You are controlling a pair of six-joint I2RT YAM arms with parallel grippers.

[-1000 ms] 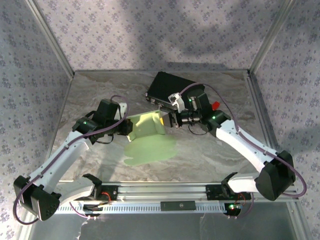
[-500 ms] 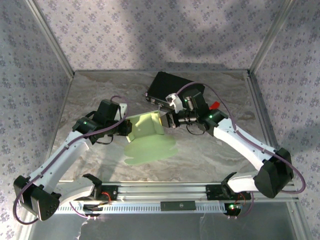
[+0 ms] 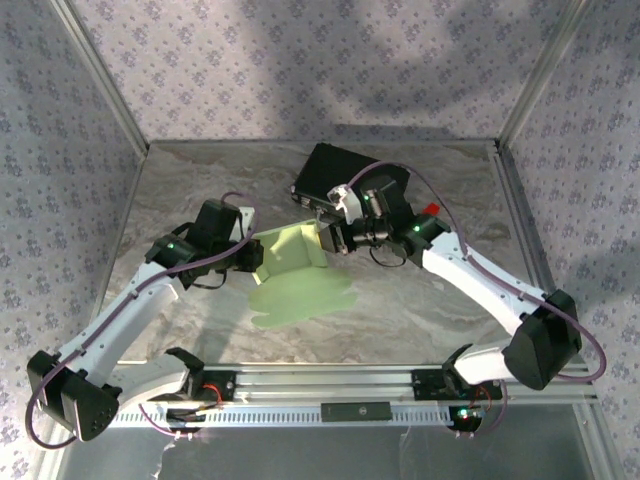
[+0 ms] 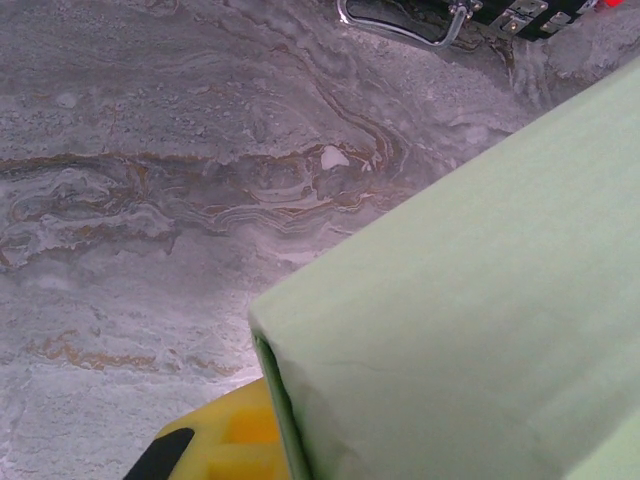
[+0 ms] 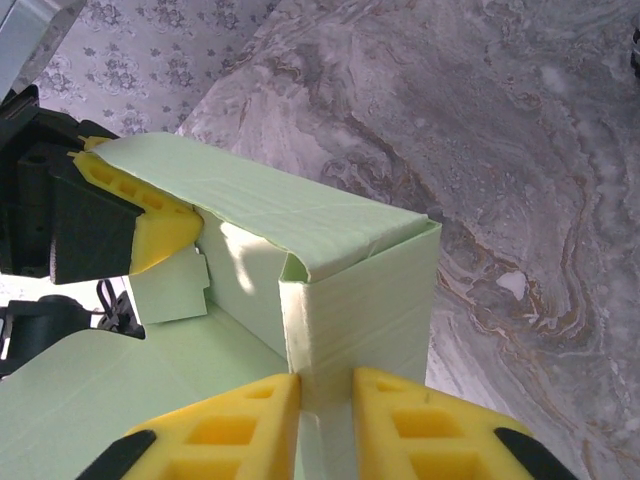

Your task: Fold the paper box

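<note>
Holding the paper box (image 3: 295, 275) midway between the side edges of the table (image 3: 200, 190), your left gripper (image 3: 257, 258) is clamped on its left wall and your right gripper (image 5: 327, 385) pinches the right corner. Pulling apart could tear or crease the thin card.

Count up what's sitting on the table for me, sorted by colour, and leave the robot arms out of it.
Pale green: 1, the paper box, partly folded
Black: 1, the hard case
Red: 1, a small item beside the case, too small to identify
Total: 3
</note>
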